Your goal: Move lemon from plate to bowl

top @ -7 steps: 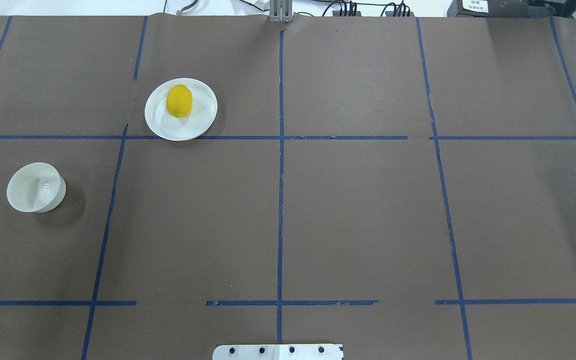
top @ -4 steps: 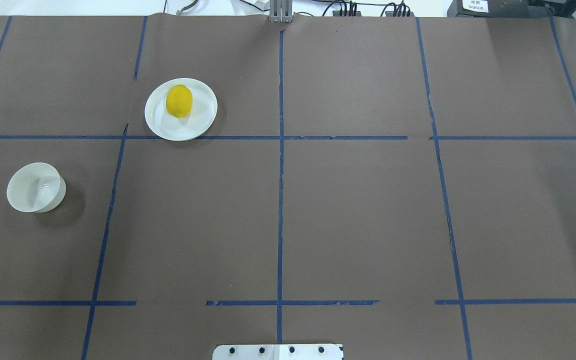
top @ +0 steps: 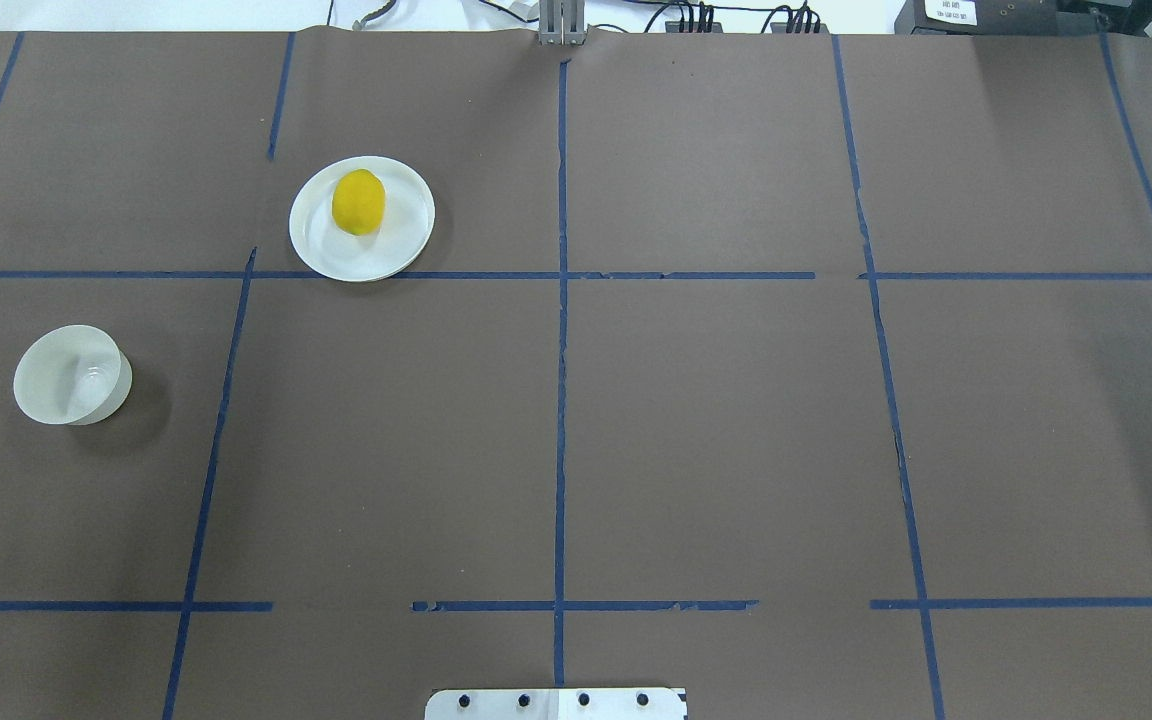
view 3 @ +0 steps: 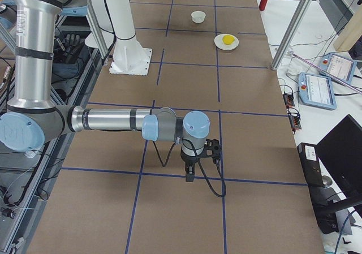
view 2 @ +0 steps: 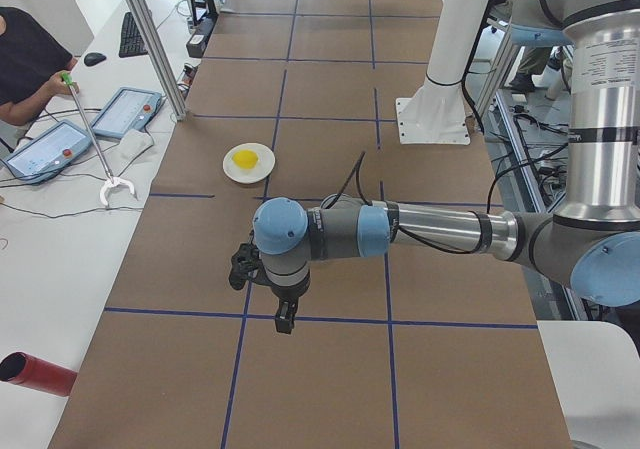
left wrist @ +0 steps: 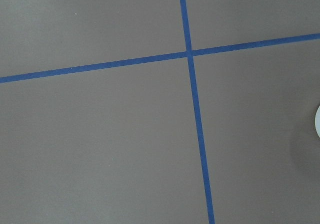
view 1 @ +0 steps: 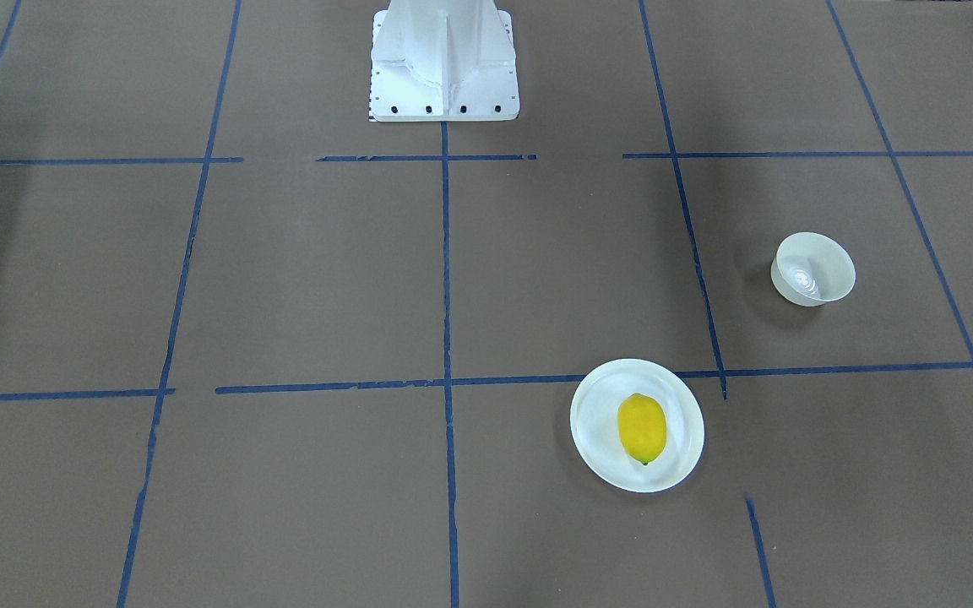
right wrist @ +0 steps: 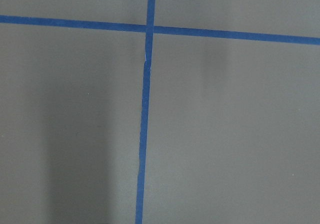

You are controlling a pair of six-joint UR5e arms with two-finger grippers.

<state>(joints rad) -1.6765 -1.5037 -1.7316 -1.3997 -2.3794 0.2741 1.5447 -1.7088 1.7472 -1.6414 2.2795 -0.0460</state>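
The yellow lemon [top: 358, 202] lies on the flat white plate [top: 366, 255] at the far left-centre of the table; both also show in the front-facing view, lemon [view 1: 642, 428] on plate [view 1: 600, 422]. The small deep white bowl [top: 71, 375] stands empty nearer the robot's side, at the left, apart from the plate. My left gripper [view 2: 285, 319] shows only in the exterior left view, hanging above the table, far from the plate; I cannot tell whether it is open. My right gripper [view 3: 190, 177] shows only in the exterior right view, far from both dishes; I cannot tell its state.
The robot's white base [view 1: 443, 59] stands at the table's near-robot edge. Blue tape lines [top: 561, 350] divide the brown table cover. An operator's tablets [view 2: 120, 112] and a grabber tool [view 2: 100, 159] lie on the white side bench.
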